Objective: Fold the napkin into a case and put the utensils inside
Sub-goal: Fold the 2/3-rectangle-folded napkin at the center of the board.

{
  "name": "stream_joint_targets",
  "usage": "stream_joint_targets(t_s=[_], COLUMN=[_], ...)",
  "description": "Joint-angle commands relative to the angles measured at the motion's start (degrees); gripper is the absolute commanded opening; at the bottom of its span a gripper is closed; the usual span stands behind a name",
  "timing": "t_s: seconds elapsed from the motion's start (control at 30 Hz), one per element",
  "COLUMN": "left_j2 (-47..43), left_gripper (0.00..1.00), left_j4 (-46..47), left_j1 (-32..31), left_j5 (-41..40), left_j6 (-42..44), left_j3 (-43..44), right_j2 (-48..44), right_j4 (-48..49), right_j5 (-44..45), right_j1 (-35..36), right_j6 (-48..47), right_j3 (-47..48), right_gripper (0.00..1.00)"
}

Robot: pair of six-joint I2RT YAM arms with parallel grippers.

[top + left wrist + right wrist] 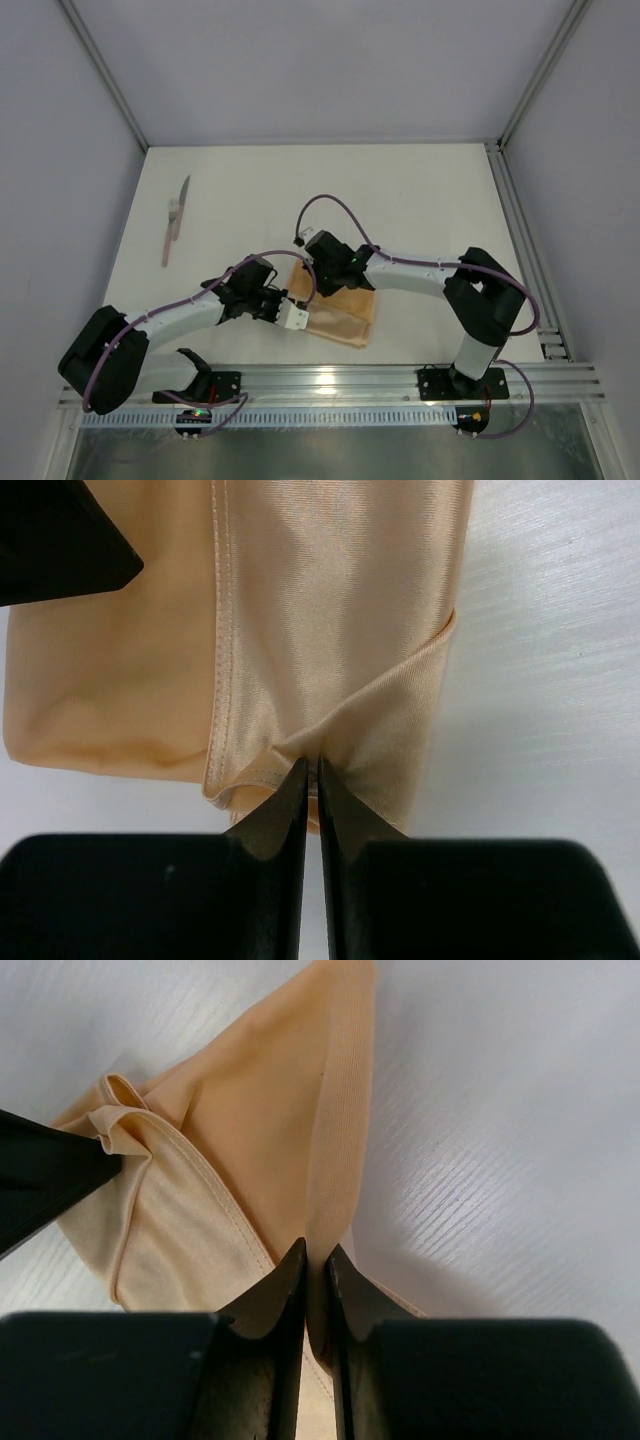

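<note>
The peach-orange napkin [345, 318] lies folded on the white table near the front, between the two arms. My left gripper [293, 316] is shut on the napkin's left hemmed edge [262, 765], which bunches at the fingertips. My right gripper [312, 272] is shut on a raised fold of the napkin [335, 1160] at its far corner; the cloth runs down between the two black fingers [285, 1280]. The utensils [175, 220], a knife with a pale pink handle and a fork beside it, lie at the far left of the table, apart from both grippers.
A metal rail [330, 385] runs along the table's near edge under the arm bases. Grey walls and frame posts [530, 90] close in the table on the left, back and right. Purple cables [335, 205] loop above the right arm.
</note>
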Motion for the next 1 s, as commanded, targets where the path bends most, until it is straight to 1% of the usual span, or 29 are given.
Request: stream_joint_targets(t_s=[0.0, 0.13, 0.17, 0.3, 0.4, 0.47, 0.6, 0.77, 0.97], left_j2=[1.20, 0.94, 0.94, 0.85, 0.59, 0.50, 0.24, -0.12, 0.15], left_gripper=[0.09, 0.09, 0.09, 0.09, 0.09, 0.09, 0.09, 0.09, 0.09], left_j4=[-0.93, -0.40, -0.14, 0.30, 0.48, 0.83, 1.09, 1.36, 2.50], left_j1=[-0.10, -0.01, -0.10, -0.01, -0.01, -0.10, -0.10, -0.10, -0.10], left_j5=[-1.82, -2.26, -2.26, -2.26, -2.26, -2.26, -2.52, -2.70, -2.00], left_j6=[-1.33, -2.03, -2.12, -2.21, -2.21, -2.39, -2.74, -3.18, -6.16], left_j3=[-1.79, -1.97, -2.06, -2.50, -2.85, -3.11, -3.11, -3.29, -2.85], right_j2=[-3.22, -4.18, -5.23, -6.20, -6.56, -6.39, -6.12, -9.02, -7.79], right_j4=[1.72, 0.76, 2.50, 4.43, 6.28, 6.90, 9.10, 10.95, 11.57], right_j5=[3.84, 5.77, 3.78, -0.45, -0.90, -3.71, -5.65, -2.84, 1.38], right_j1=[2.37, 4.14, 4.75, 4.84, 4.75, 4.84, 4.84, 4.84, 5.72], right_j6=[5.67, 8.31, 10.41, 12.89, 15.00, 15.70, 18.68, 20.45, 19.92], right_j3=[0.25, -0.36, -1.93, -4.40, -7.30, -8.71, -9.33, -11.35, -12.76], right_gripper=[0.17, 0.20, 0.25, 0.28, 0.29, 0.29, 0.29, 0.31, 0.31])
